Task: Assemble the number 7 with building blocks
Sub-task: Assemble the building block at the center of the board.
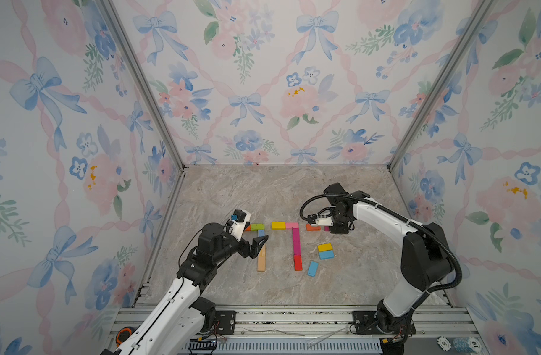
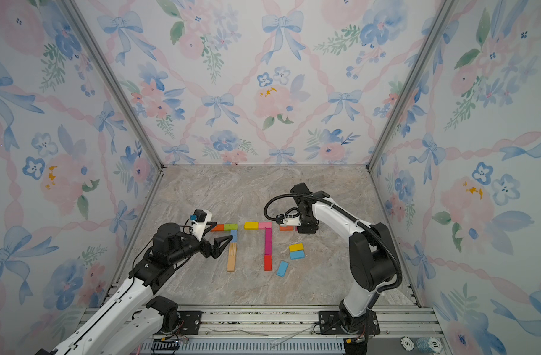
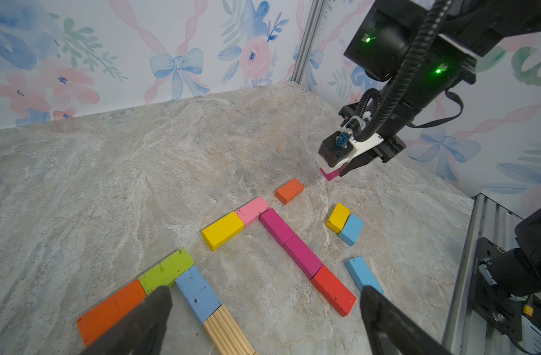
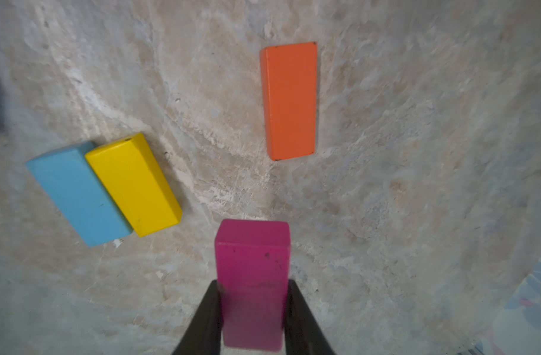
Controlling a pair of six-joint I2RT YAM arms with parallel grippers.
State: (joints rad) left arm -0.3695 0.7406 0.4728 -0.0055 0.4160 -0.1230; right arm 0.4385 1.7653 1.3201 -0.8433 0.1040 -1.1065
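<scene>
Sevens: in a top view, left seven (image 1: 260,261) and middle seven (image 1: 296,241) are lying finished on the tabletop (image 1: 263,190), five blocks each.
Spares: left wrist view, left hand (image 3: 264,293) is hovering open, empty; one orange block (image 3: 289,191), one yellow block (image 3: 338,217), two blue blocks (image 3: 351,230) are waiting loose.
Carried: right wrist view, right hand (image 4: 253,285) is clamping one magenta block (image 4: 252,255) by its long sides, probably for a third seven.

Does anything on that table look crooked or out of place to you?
One light-blue block lies slanted beside the red block, touching nothing and lined up with nothing. No block looks broken.
</scene>
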